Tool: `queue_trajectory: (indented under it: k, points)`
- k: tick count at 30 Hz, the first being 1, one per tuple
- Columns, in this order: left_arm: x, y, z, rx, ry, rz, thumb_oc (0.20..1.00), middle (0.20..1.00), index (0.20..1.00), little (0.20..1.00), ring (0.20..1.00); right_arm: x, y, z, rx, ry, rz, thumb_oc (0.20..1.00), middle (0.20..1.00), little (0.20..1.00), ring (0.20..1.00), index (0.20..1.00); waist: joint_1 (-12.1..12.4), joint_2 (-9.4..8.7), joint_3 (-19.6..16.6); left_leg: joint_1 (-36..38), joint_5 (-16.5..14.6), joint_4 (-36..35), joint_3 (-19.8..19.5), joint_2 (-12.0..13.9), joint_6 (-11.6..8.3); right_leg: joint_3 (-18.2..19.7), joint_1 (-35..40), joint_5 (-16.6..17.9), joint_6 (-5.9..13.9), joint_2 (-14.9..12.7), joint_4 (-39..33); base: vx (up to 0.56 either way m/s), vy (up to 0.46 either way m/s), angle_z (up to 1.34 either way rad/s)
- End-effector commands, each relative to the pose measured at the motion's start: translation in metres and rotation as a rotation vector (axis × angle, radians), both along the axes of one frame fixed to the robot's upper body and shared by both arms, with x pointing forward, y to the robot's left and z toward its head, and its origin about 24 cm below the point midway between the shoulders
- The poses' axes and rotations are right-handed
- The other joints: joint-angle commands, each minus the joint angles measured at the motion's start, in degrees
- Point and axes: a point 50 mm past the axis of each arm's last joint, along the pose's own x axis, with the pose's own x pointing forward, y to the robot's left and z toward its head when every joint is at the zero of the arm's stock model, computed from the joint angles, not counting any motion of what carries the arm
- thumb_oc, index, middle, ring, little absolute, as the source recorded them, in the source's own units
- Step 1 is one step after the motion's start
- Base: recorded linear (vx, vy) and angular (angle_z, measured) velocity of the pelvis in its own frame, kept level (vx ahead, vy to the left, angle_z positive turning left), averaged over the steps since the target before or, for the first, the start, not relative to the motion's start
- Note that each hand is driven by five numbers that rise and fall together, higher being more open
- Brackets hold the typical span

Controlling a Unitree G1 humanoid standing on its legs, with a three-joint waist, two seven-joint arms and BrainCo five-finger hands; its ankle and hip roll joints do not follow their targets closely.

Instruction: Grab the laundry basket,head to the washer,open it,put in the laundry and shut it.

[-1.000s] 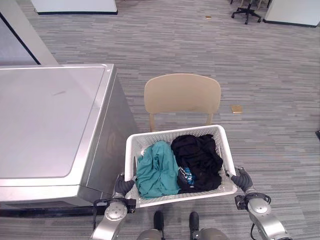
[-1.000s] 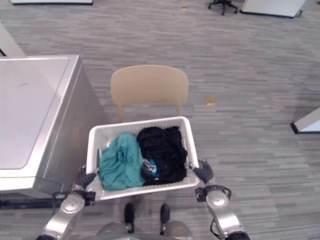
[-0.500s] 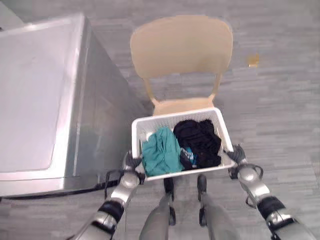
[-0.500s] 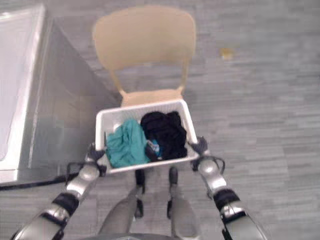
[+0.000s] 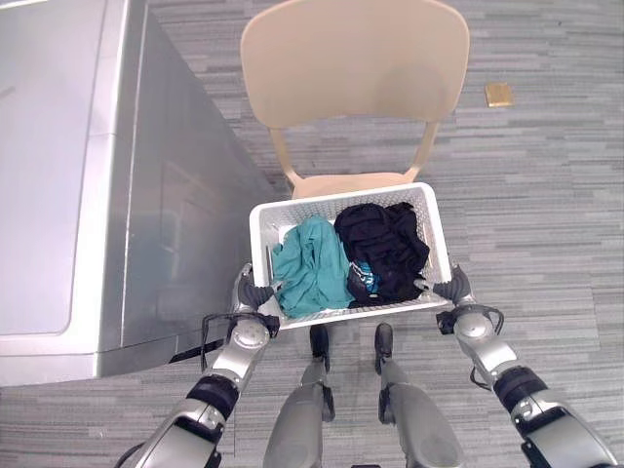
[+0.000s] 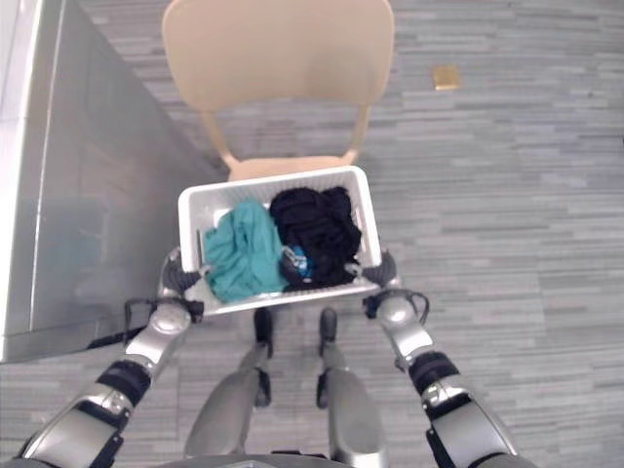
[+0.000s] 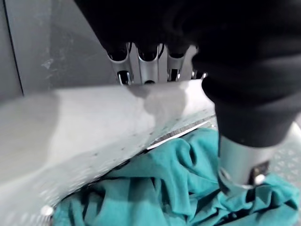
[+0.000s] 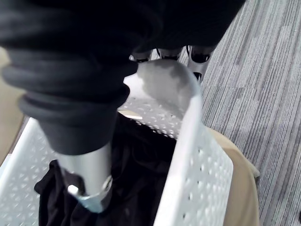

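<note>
A white perforated laundry basket (image 5: 347, 194) is between my two hands, its far end over the seat of a beige chair (image 5: 353, 63). Inside lie a teal garment (image 5: 310, 266) on the left and black clothes (image 5: 382, 248) on the right. My left hand (image 5: 253, 292) is opening around the basket's left rim (image 7: 94, 117), fingers (image 7: 138, 59) hooked outside and thumb (image 7: 240, 162) inside over the teal garment (image 7: 155, 188). My right hand (image 5: 454, 288) is opening around the right rim (image 8: 188, 141) the same way, thumb (image 8: 87, 174) beside the black clothes (image 8: 136, 160).
The silver-grey washer (image 5: 58, 175) stands close on the left, its side wall (image 5: 185, 205) next to my left arm. The chair's back faces me just beyond the basket. A small tan object (image 5: 498, 94) lies on the grey carpet to the right.
The whole picture has shifted: the camera now looks more steeply down, so chair and washer sit higher and closer. Both hands are now opening around the basket, and the clothes lie as before.
</note>
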Motion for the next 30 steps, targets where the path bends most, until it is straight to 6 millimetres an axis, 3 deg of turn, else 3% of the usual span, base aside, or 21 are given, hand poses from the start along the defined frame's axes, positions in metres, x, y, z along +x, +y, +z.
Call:
queue_trajectory:
  k: [1, 2, 3, 5, 7, 9, 10, 11, 13, 15, 17, 19, 23, 26, 28, 29, 30]
  points:
    - [0.009, -0.028, 0.018, -0.073, -0.126, -0.106, 1.000, 1.000, 1.000, 1.000, 1.000, -0.007, 0.013, 0.004, 0.065, -0.060, 0.049, 1.000, 1.000, 1.000, 1.000, 1.000, -0.1, -0.88, -5.6, 0.4, -5.3, -0.3, -0.3, 0.3, -2.33, -1.4, -2.4, -10.8, 3.24, -1.0, 3.0, 0.07, -0.035, 0.00]
    - [0.000, -0.020, 0.017, -0.096, -0.133, -0.084, 1.000, 1.000, 1.000, 1.000, 1.000, -0.017, -0.002, 0.002, 0.094, -0.062, 0.000, 1.000, 1.000, 1.000, 1.000, 1.000, -0.2, -0.98, -6.2, 1.6, -5.6, -0.3, -0.3, 0.3, -2.19, -1.6, -1.2, -11.3, 3.11, -0.8, 3.1, 0.05, -0.030, 0.01]
    - [0.000, -0.020, 0.017, -0.096, -0.133, -0.084, 1.000, 1.000, 1.000, 1.000, 1.000, -0.017, -0.002, 0.002, 0.094, -0.062, 0.000, 1.000, 1.000, 1.000, 1.000, 1.000, -0.2, -0.99, -6.3, 1.3, -5.5, -0.3, -0.3, 0.3, -2.18, -1.6, -1.4, -11.2, 3.10, -0.8, 3.0, 0.07, -0.030, 0.02]
    - [-0.012, -0.006, 0.016, -0.114, -0.143, -0.055, 1.000, 1.000, 1.000, 1.000, 1.000, -0.028, -0.021, -0.002, 0.107, -0.057, -0.057, 1.000, 1.000, 1.000, 1.000, 1.000, -0.2, -0.91, -6.8, 2.8, -5.9, -0.3, -0.2, 0.3, -2.07, -1.7, 0.2, -11.9, 2.96, -0.5, 3.3, 0.08, -0.021, 0.02]
    - [-0.032, 0.015, 0.012, -0.096, -0.126, -0.032, 1.000, 1.000, 1.000, 1.000, 1.000, -0.045, -0.046, -0.004, 0.104, -0.051, -0.108, 1.000, 1.000, 1.000, 1.000, 1.000, -0.1, -0.77, -7.2, 5.2, -6.7, -0.3, -0.4, 0.3, -1.90, -2.1, 2.6, -13.1, 2.84, -0.5, 3.7, 0.07, -0.028, -0.01]
    - [-0.038, 0.021, 0.009, -0.086, -0.111, -0.027, 1.000, 1.000, 1.000, 1.000, 1.000, -0.050, -0.052, -0.005, 0.097, -0.043, -0.112, 1.000, 1.000, 1.000, 1.000, 1.000, -0.1, -0.71, -7.4, 5.5, -6.8, -0.3, -0.4, 0.3, -1.83, -2.3, 3.0, -13.3, 2.78, -0.6, 3.7, 0.04, -0.030, -0.03]
    - [-0.060, 0.034, -0.005, -0.081, -0.032, -0.008, 1.000, 1.000, 1.000, 1.000, 1.000, -0.066, -0.068, -0.014, 0.056, 0.012, -0.117, 1.000, 1.000, 1.000, 1.000, 1.000, 0.2, -0.65, -7.6, 7.5, -7.2, -0.3, -0.5, 0.4, -1.74, -2.6, 5.1, -14.1, 2.67, -0.6, 4.1, 0.05, -0.052, 0.00]
    - [-0.067, 0.037, -0.012, -0.089, 0.002, 0.001, 1.000, 1.000, 1.000, 1.000, 1.000, -0.071, -0.071, -0.018, 0.045, 0.036, -0.114, 1.000, 1.000, 1.000, 1.000, 1.000, 0.3, -0.64, -7.7, 8.1, -7.3, -0.3, -0.5, 0.4, -1.75, -2.8, 5.7, -14.4, 2.63, -0.6, 4.1, 0.04, -0.060, 0.03]
    - [-0.076, 0.039, -0.020, -0.098, 0.041, 0.005, 1.000, 1.000, 1.000, 1.000, 1.000, -0.077, -0.073, -0.025, 0.028, 0.076, -0.105, 1.000, 1.000, 1.000, 1.000, 1.000, 0.4, -0.60, -7.8, 8.8, -7.4, -0.3, -0.6, 0.5, -1.74, -3.0, 6.5, -14.8, 2.56, -0.6, 4.3, 0.01, -0.030, 0.07]
    - [-0.100, 0.040, -0.044, -0.117, 0.171, 0.017, 1.000, 1.000, 1.000, 1.000, 1.000, -0.093, -0.073, -0.044, -0.019, 0.189, -0.067, 1.000, 1.000, 1.000, 1.000, 1.000, 0.9, -0.60, -8.0, 10.2, -7.8, 0.1, -0.7, 0.6, -1.78, -3.3, 8.4, -15.6, 2.43, -0.6, 4.4, 0.00, -0.050, 0.15]
    - [-0.108, 0.040, -0.053, -0.121, 0.215, 0.022, 1.000, 1.000, 1.000, 1.000, 1.000, -0.097, -0.070, -0.052, -0.034, 0.229, -0.050, 1.000, 1.000, 1.000, 1.000, 1.000, 1.1, -0.63, -7.8, 10.6, -7.9, 0.5, -1.0, 0.6, -1.82, -3.4, 9.2, -15.9, 2.35, -0.5, 4.5, -0.01, -0.039, 0.19]
    - [-0.126, 0.041, -0.074, -0.135, 0.328, 0.062, 1.000, 1.000, 1.000, 1.000, 1.000, -0.110, -0.064, -0.072, -0.037, 0.328, -0.039, 1.000, 1.000, 1.000, 1.000, 1.000, 1.7, -0.87, -7.1, 9.9, -8.6, 4.2, -1.9, 0.7, -2.17, -3.9, 10.5, -16.4, 1.80, -0.5, 4.3, -0.05, -0.049, 0.14]
    - [-0.134, 0.043, -0.086, -0.140, 0.390, 0.110, 1.000, 1.000, 1.000, 1.000, 1.000, -0.116, -0.058, -0.085, -0.021, 0.390, -0.046, 1.000, 1.000, 1.000, 1.000, 1.000, 2.3, -1.10, -5.7, 6.0, -9.3, 10.0, -2.8, 0.3, -2.85, -5.3, 10.3, -16.2, 1.35, -1.4, 4.2, -0.11, -0.037, 0.27]
    - [-0.137, 0.043, -0.096, -0.143, 0.437, 0.149, 1.000, 1.000, 1.000, 1.000, 1.000, -0.115, -0.051, -0.092, -0.038, 0.432, -0.022, 1.000, 1.000, 1.000, 1.000, 1.000, 3.1, -1.24, -5.0, 4.9, -11.9, 13.2, -2.4, 0.3, -3.10, -6.9, 9.2, -15.3, 1.36, -3.1, 4.3, -0.16, 0.047, 0.59]
    - [-0.137, 0.041, -0.099, -0.146, 0.448, 0.162, 1.000, 1.000, 1.000, 1.000, 1.000, -0.113, -0.045, -0.094, -0.042, 0.437, -0.003, 1.000, 1.000, 1.000, 1.000, 1.000, 2.9, -1.57, -5.3, 6.1, -13.6, 14.2, -2.5, 1.4, -3.07, -8.2, 8.6, -14.3, 1.60, -4.6, 4.1, -0.13, 0.152, 0.87]
    - [-0.132, 0.036, -0.101, -0.160, 0.439, 0.188, 1.000, 1.000, 1.000, 1.000, 1.000, -0.109, -0.042, -0.093, -0.031, 0.426, -0.003, 1.000, 1.000, 1.000, 1.000, 1.000, 1.8, -1.89, -6.2, 9.6, -14.2, 13.9, -1.5, 6.1, -3.87, -10.7, 8.2, -13.6, 2.34, -6.8, 3.7, -0.13, 0.440, 1.10]
    - [-0.128, 0.032, -0.101, -0.162, 0.433, 0.193, 1.000, 1.000, 1.000, 1.000, 1.000, -0.112, -0.044, -0.096, -0.016, 0.438, -0.035, 1.000, 1.000, 1.000, 1.000, 1.000, 0.3, -1.05, -7.8, 13.0, -12.5, 10.2, 2.5, 10.4, -5.24, -14.3, 8.3, -12.7, 3.67, -9.1, 3.2, -0.10, 0.412, 1.18]
